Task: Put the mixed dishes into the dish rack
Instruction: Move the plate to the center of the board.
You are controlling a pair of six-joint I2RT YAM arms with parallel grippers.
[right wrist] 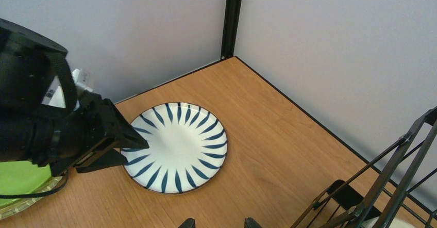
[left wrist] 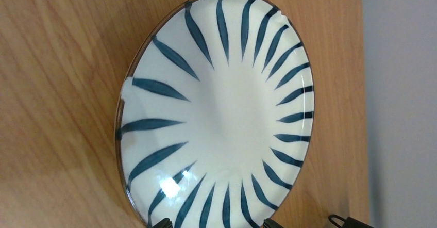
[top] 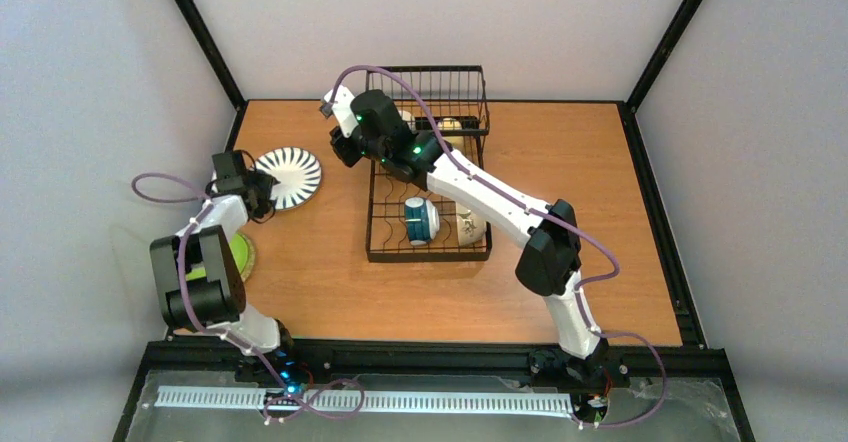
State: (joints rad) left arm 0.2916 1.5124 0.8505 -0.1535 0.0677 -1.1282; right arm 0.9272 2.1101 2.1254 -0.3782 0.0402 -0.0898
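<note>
Top external: one teal-and-white cup (top: 420, 220), one cream mug (top: 470, 227) in one black wire rack (top: 428, 258). Left gripper (right wrist: 136, 153), right gripper (right wrist: 219, 223): both spread apart.

Bright, even light, sharp focus, small glare on the striped plate (left wrist: 170, 186).

Bare counter (top: 330, 282) lies open between the blue-and-white striped plate (top: 290, 175) by the left edge and the dish rack (top: 428, 254) at the middle toward the far edge, and again from the rack to the right edge. The right arm (top: 490, 202) slants over the rack from the near edge, barring entry from above, and the teal-and-white cup (top: 421, 220) and cream mug (top: 470, 227) occupy the rack's near end. The left claw (top: 268, 200), jaws parted, blocks the striped plate's left rim, and the lime-green plate (top: 240, 252) fills the left edge nearer in.
</note>
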